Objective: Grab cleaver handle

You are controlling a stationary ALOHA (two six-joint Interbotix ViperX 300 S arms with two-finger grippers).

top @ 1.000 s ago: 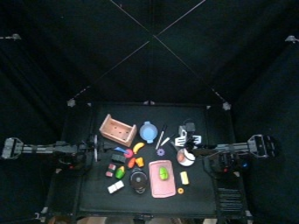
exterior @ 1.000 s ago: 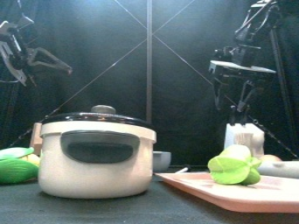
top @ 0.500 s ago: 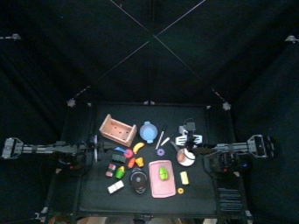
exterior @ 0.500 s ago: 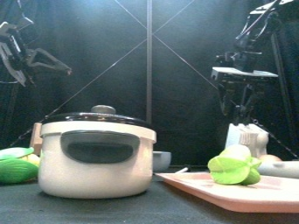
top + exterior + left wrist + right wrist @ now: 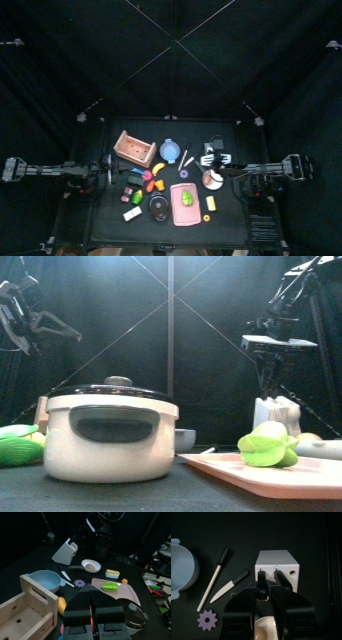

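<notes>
Right gripper (image 5: 271, 586) hung nose-down over the right side of the bench (image 5: 107, 215), directly above the whitish squarish block (image 5: 278, 563). The cleaver handle (image 5: 276, 576) showed as a short dark stub on the edge of that block nearest the jaws. In the right wrist view the stub sat just at the jaw tips, roughly in line with the gap between them. The jaws stood partly open with only a narrow gap. No clamping on the stub could be seen, and contact between pads and handle could not be judged. In the front view the right gripper (image 5: 277, 368) was above the block (image 5: 277, 416), right down at its top edge. Beside the block lay a small knife (image 5: 231, 584), a slim utensil (image 5: 213, 579), a blue bowl (image 5: 181, 564) and a purple gear (image 5: 206, 618). A white frying pan (image 5: 264, 629) sat under the gripper body. Left gripper (image 5: 93, 601) rested at the left side of the bench, jaws closed together, empty.
</notes>
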